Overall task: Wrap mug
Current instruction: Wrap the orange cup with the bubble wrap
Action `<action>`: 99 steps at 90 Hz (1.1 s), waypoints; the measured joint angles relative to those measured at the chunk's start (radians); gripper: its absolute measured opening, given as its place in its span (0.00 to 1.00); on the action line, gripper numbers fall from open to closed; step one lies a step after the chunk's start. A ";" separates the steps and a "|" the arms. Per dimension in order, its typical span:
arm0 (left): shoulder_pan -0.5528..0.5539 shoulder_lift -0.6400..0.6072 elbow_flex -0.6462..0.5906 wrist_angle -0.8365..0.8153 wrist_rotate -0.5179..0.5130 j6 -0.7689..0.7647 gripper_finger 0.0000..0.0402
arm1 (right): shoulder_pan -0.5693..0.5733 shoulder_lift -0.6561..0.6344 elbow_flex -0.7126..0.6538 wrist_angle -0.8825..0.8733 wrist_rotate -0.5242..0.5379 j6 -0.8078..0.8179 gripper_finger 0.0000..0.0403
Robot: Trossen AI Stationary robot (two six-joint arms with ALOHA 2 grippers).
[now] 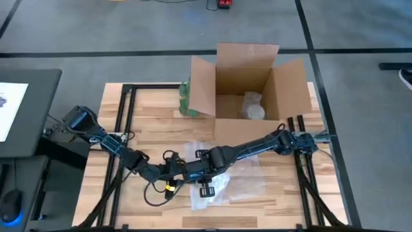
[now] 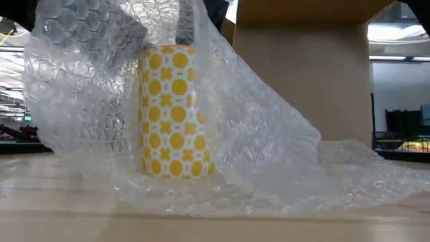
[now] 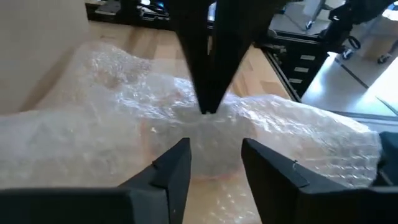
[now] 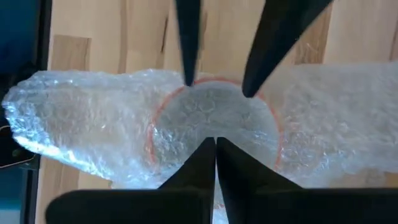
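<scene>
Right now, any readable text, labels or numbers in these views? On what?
No readable text anywhere.
the mug: yellow dots and crosses only, no lettering.
the cardboard box: no print visible.
the bubble wrap: none.
the sheet on the side desk: dark print, too small to read.

Wooden table (image 1: 148,132), bubble wrap (image 1: 248,183), cardboard box (image 1: 248,80)

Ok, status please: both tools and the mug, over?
Left tool open at mug. Right tool shut on bubble wrap above mug. Mug upright, half covered. Nothing blocking.
</scene>
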 joint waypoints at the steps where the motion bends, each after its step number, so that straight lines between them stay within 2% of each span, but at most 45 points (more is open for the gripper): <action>1: 0.002 0.000 0.000 -0.001 -0.001 -0.003 0.28 | 0.000 0.000 0.000 0.000 0.000 0.000 0.00; 35: 0.068 0.004 0.000 -0.035 -0.021 -0.074 0.19 | 0.020 -0.011 -0.005 0.043 -0.009 0.009 0.00; 64: 0.053 0.001 0.000 -0.047 -0.021 -0.076 0.16 | -0.001 -0.009 -0.160 0.113 -0.014 0.062 0.00; 99: -0.031 -0.170 0.000 -0.201 -0.019 -0.082 0.16 | -0.019 -0.014 -0.314 0.309 -0.044 0.089 0.00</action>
